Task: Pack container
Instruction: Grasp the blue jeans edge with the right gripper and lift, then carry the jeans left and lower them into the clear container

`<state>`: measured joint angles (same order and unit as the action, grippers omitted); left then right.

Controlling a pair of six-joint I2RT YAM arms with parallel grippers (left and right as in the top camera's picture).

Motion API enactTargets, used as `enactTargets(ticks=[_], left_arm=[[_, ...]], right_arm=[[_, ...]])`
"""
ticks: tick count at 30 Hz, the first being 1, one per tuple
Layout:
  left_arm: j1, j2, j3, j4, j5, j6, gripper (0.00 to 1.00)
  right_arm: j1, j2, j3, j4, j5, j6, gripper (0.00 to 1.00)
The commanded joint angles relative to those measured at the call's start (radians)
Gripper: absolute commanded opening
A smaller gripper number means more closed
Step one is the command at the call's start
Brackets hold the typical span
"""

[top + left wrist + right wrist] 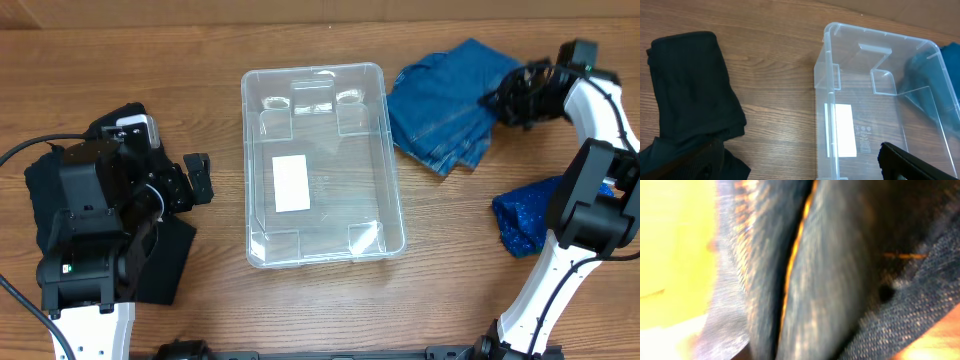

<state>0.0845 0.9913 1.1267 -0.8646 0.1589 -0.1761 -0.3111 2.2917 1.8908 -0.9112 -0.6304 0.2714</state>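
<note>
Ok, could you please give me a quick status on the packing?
Left gripper open near black garment. Right gripper at folded denim, grip unconfirmed. Container empty, nothing blocking.

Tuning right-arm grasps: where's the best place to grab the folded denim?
Probably the right-hand edge, pinched from above on the right arm's side. The folded denim is bunched up between the right gripper's fingers there. Its left edge sits close by the container, leaving little finger room there.
</note>
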Motion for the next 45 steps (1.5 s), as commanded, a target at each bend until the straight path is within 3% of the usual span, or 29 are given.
enactTargets(ticks=[1,15,19,24,34,45], left_arm=[[-0.006,-0.003,0.027,0.003,-0.013,0.023,1.00],[-0.006,-0.003,0.027,0.003,-0.013,0.064,1.00],[-0.006,-0.003,0.027,0.004,-0.013,0.069,1.00],[-0.006,-0.003,0.027,0.002,-0.013,0.076,1.00],[-0.006,-0.003,0.027,0.001,-0.013,0.076,1.00],[-0.006,-0.003,0.027,0.001,-0.013,0.076,1.00]], right_arm=[[0.010,-0.154,0.156,-0.031,-0.181,-0.123,0.04],[0.026,-0.541,0.245,-0.245,-0.386,-0.303,0.04],[0.086,-0.663,0.245,-0.356,-0.389,-0.402,0.04],[0.221,-0.759,0.245,-0.444,-0.389,-0.418,0.04],[0.545,-0.671,0.120,-0.447,-0.249,-0.417,0.04],[0.683,-0.509,-0.198,-0.124,-0.291,-0.285,0.04]])
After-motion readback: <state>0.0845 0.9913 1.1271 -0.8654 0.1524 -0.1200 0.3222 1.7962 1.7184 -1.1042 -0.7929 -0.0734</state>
